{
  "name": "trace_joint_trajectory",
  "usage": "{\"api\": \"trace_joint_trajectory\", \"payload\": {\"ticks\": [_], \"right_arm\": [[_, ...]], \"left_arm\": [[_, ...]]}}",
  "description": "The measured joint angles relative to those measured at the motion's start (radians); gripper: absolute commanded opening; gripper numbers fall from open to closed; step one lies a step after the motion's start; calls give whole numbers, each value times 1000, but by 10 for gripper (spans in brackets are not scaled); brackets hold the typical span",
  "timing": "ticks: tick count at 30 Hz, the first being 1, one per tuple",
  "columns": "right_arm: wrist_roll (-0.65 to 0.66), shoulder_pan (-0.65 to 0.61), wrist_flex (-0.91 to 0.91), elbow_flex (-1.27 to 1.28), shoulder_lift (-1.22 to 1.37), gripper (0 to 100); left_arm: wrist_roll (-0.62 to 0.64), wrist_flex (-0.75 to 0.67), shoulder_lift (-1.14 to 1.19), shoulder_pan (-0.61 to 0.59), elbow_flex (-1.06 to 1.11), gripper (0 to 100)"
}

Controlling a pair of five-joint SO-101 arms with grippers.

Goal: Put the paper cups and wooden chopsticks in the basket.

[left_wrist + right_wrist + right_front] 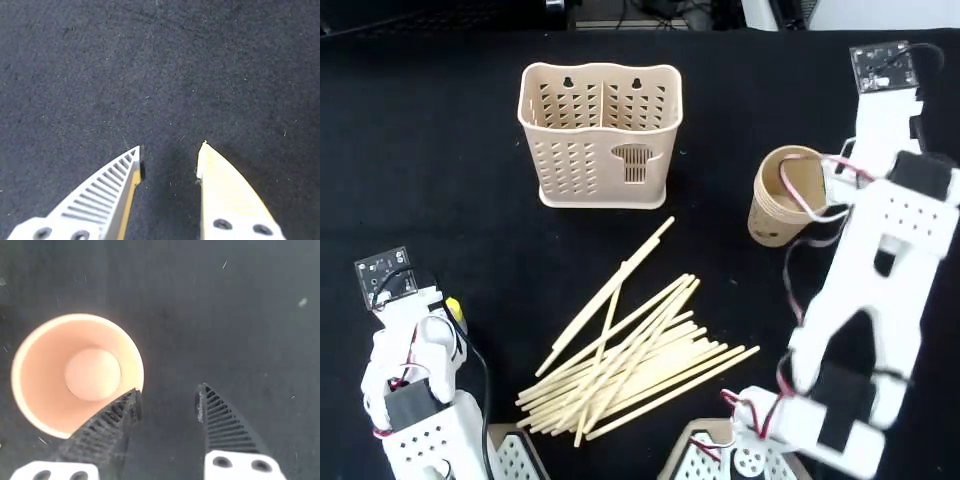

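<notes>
Evidently nothing was packed yet: the slotted basket (600,140) at upper centre looked empty, the wooden chopsticks (630,360) lay heaped on the table (440,150) at lower centre, and the paper cup (785,195) stood upright at centre right. The right hand (167,400) hovered at the cup's rim, fingers apart; the left hand (170,157), likewise apart, hung over bare table at lower left.

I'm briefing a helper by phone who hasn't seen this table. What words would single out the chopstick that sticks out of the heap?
On the black table, find the beige perforated basket at the back; the heap of wooden chopsticks lies in front of it. The lone chopstick slants out of the heap, its tip nearest the basket.
</notes>
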Motion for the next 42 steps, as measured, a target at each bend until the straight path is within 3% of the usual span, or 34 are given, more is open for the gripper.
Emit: {"api": "trace_joint_trajectory", "payload": {"ticks": [6, 13, 19, 27, 42], "right_arm": [[101, 2, 72, -109, 152, 194], [115, 3, 78, -164, 204, 194], [115, -18, 115, -163, 158, 194], [115, -143, 224, -176, 31, 197], [175, -138, 173, -181, 147, 199]], "left_arm": [[0, 0, 0, 0, 0, 197], [0, 0, 0, 0, 0, 197], [0, 0, 0, 0, 0, 198], [0, 0, 0, 0, 0, 198], [0, 0, 0, 0, 0, 198]]}}
